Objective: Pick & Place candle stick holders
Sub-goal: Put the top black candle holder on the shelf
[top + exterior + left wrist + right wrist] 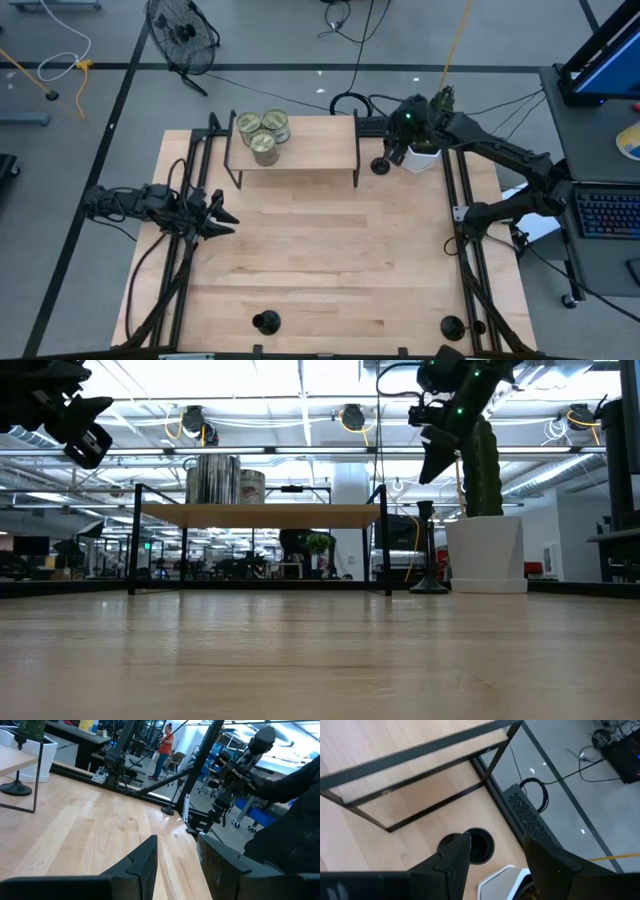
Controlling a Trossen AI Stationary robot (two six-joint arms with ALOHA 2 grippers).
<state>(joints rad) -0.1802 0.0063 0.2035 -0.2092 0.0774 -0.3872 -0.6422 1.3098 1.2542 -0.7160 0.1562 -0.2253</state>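
The three small black candle stick holders, each a round flat base with a thin upright stem, all stand on the table. One (381, 165) stands at the far side, between the right end of the low wood-topped shelf with a thin black metal frame (295, 150) and the white square planter holding a green cactus (425, 158). The other two stand well apart at the near edge, one toward the left (266, 322) and one toward the right (452, 326).

The right gripper (397, 150) hangs directly above the far holder, fingers spread and holding nothing; in the right wrist view the holder's base (479, 845) shows between the fingers, well below them. The left gripper (222, 215) waits near the table's left edge, fingers parted, holding nothing.

Judged progress: no holder is lifted. The grasp of the far holder is about to begin; the remaining two are untouched.

Three metal cans (264, 133) occupy the shelf's left part. The surface is a light wooden butcher-block table (320, 260). Beyond it lies a grey floor with cables and a floor fan (180, 35); a keyboard (608, 212) sits on a dark desk to the right. A person in an orange top (165, 747) stands far off.
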